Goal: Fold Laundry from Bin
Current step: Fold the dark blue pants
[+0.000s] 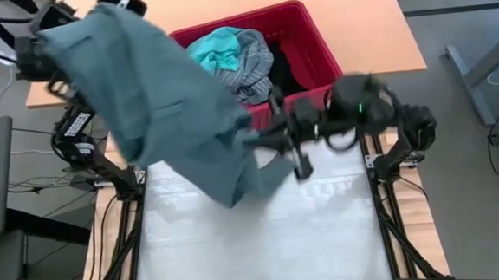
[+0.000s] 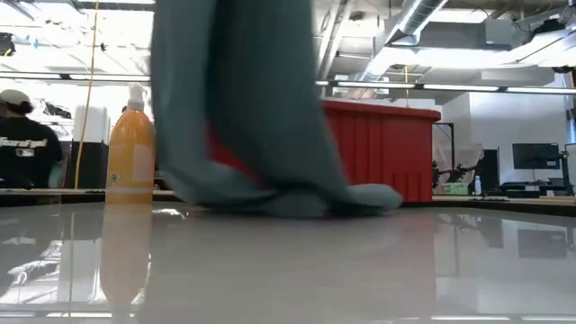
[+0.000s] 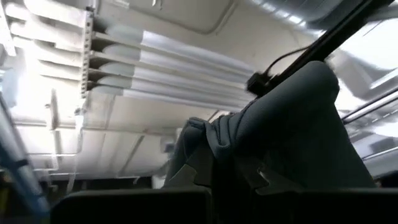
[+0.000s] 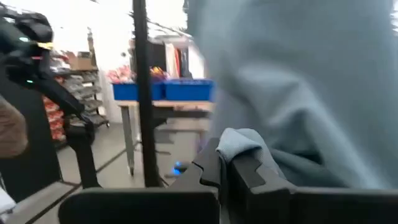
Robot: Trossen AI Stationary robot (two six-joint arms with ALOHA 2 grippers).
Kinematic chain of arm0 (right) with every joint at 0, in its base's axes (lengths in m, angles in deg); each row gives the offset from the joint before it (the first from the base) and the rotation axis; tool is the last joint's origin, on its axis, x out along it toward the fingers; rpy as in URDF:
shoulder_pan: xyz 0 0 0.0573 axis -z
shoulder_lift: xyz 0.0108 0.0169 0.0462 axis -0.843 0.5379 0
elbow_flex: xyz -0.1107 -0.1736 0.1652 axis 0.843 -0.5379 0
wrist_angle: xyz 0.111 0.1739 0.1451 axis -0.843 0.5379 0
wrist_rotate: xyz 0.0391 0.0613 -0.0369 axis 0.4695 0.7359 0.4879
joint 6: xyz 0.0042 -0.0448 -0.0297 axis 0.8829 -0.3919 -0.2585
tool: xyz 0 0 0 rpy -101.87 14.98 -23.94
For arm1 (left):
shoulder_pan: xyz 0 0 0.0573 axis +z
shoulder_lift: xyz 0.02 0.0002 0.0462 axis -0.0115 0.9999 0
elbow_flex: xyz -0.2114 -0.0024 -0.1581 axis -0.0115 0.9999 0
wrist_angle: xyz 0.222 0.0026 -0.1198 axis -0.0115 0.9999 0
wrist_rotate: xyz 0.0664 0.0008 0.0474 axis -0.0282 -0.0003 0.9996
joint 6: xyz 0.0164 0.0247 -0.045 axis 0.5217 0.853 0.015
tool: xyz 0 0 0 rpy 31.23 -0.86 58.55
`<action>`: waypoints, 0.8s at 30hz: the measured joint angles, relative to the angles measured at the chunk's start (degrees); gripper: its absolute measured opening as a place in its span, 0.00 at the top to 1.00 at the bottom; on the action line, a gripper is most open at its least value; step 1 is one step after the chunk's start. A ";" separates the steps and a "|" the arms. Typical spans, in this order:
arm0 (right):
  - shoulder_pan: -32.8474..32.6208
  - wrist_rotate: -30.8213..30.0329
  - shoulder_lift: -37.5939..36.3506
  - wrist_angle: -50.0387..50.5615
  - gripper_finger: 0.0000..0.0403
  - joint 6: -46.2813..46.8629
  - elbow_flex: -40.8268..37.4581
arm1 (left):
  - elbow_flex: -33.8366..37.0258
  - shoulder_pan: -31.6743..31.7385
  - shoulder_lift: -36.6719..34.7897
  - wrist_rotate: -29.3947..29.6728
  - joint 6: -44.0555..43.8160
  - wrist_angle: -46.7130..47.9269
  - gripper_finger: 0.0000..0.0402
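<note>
The left gripper [image 1: 40, 50] is clamped on the grey-green garment [image 1: 156, 102], holding it high at the far left. The right gripper [image 1: 294, 135] pinches a lower edge just near of the red bin [image 1: 308, 34]. The garment's hem drags on the white mat [image 1: 264, 243]. To do this well, I'd spread the two grips apart until the cloth hangs flat, then lay it down. The turquoise piece [image 1: 215, 45] and striped shirt [image 1: 249, 66] wait in the bin. The orange pump bottle [image 2: 130, 148] shows no readable label; white lettering on a person's black shirt [image 2: 25, 148] is too blurred to read.
</note>
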 joint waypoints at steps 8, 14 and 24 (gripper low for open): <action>-7.41 -9.39 1.43 -9.60 0.95 -7.46 -0.02 | -0.06 -8.86 -0.24 1.94 3.09 -2.40 1.00; -1.24 -18.90 -3.59 -7.61 0.95 -8.36 -0.04 | -0.10 -8.42 0.78 13.90 11.28 2.05 1.00; 14.58 -13.74 -11.61 -0.77 0.95 -9.67 -0.02 | 0.07 8.32 7.45 14.82 -13.25 -1.77 1.00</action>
